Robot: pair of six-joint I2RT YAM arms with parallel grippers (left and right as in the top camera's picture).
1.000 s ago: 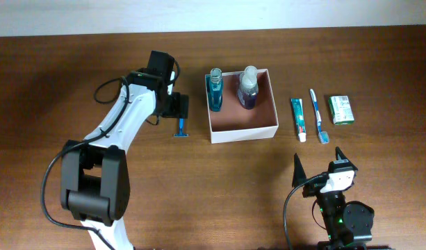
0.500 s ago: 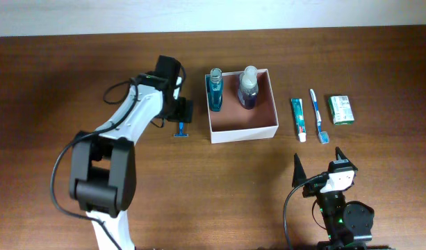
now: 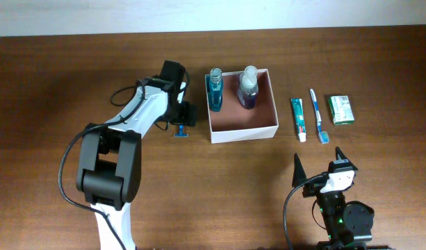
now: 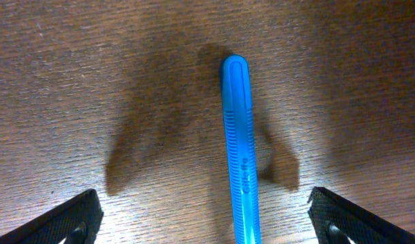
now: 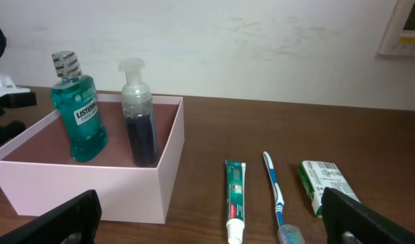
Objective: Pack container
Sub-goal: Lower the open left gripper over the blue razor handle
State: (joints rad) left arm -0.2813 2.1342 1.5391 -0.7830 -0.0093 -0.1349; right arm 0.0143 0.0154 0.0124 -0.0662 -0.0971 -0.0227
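The container (image 3: 244, 132) is a square white-walled box with a reddish-brown inside, at the table's middle back. A teal mouthwash bottle (image 3: 215, 90) and a dark pump bottle (image 3: 248, 89) stand in it. A blue razor (image 3: 180, 130) lies on the table just left of it. My left gripper (image 3: 183, 114) is open directly over the razor. In the left wrist view the blue handle (image 4: 238, 149) lies between the wide-apart fingers (image 4: 61, 224), untouched. My right gripper (image 3: 318, 158) is open and empty at the front right.
A toothpaste tube (image 3: 298, 118), a blue toothbrush (image 3: 317, 114) and a small green packet (image 3: 342, 109) lie in a row right of the container. They also show in the right wrist view, with the toothpaste (image 5: 235, 196) nearest the container wall (image 5: 92, 196).
My left gripper has moved right and toward the front, from beside the razor's far end to over it. The right arm has not moved.
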